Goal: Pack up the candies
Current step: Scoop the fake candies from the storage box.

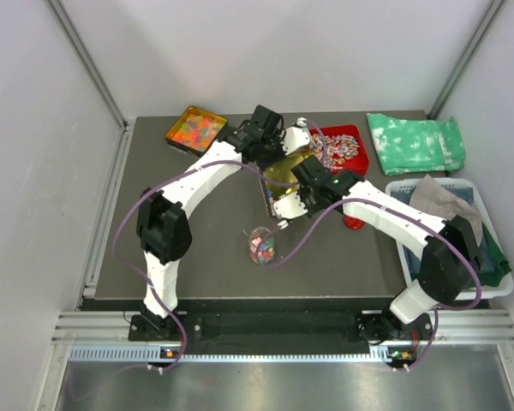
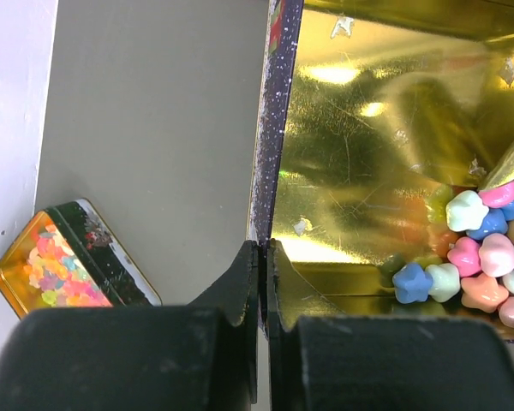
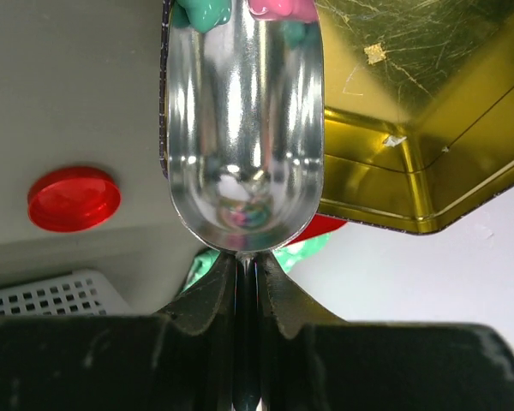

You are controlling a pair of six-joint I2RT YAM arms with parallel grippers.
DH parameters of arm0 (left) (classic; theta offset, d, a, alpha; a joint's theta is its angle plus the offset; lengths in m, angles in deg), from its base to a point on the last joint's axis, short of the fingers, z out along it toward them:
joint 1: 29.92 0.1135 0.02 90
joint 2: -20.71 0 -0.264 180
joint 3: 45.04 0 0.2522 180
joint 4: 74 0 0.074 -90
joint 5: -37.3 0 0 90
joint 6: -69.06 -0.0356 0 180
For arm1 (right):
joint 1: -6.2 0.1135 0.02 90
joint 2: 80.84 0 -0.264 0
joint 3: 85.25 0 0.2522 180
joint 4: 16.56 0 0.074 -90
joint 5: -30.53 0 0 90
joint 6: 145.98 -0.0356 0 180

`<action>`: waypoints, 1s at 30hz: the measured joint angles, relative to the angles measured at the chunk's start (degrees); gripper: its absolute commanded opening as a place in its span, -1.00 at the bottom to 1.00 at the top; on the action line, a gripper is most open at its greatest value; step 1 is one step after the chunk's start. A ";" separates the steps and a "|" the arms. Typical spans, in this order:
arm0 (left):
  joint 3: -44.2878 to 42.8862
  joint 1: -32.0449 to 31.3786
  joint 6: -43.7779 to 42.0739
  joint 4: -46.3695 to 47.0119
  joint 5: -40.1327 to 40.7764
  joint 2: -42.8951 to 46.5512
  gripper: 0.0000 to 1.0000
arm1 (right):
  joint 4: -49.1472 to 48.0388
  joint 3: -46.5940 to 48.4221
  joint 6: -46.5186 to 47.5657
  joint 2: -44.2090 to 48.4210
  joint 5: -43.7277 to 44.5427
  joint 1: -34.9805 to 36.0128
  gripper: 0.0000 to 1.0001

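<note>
Your left gripper (image 2: 262,257) is clamped on the rim of the gold tin (image 2: 360,128). Your right gripper (image 3: 247,267) pinches the scoop (image 3: 244,120) by its handle. The candies (image 2: 484,257) lie heaped in the tin's corner, with a few at the scoop's far lip.

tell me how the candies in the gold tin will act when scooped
The candies look small, hard and loose, so they would likely scatter and slide on the glossy gold tin rather than hold a pile. They are bunched in one corner, so the walls may help trap them. The smooth scoop could let them slip off if tipped.
</note>
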 measured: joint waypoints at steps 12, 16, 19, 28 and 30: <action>0.00 -0.09 0.13 -0.33 0.02 -0.50 -1.00 | -5.95 -4.98 -7.23 0.22 -4.11 -3.04 -1.00; 0.31 -0.04 0.09 0.28 0.46 -0.92 -1.00 | -7.48 -5.92 -9.64 0.22 -4.11 -3.26 -1.00; 2.21 -0.04 0.13 2.08 0.94 -0.98 -1.00 | -9.38 -7.65 -10.58 0.22 -4.07 -3.48 -1.00; 8.52 -0.28 -0.09 9.33 3.45 -1.01 -1.00 | -13.81 -11.39 -10.03 0.28 -3.65 -3.65 -1.00; 8.63 -0.63 -0.13 9.97 4.31 -1.03 -1.00 | -13.77 -11.39 -9.99 0.28 -3.85 -3.76 -1.00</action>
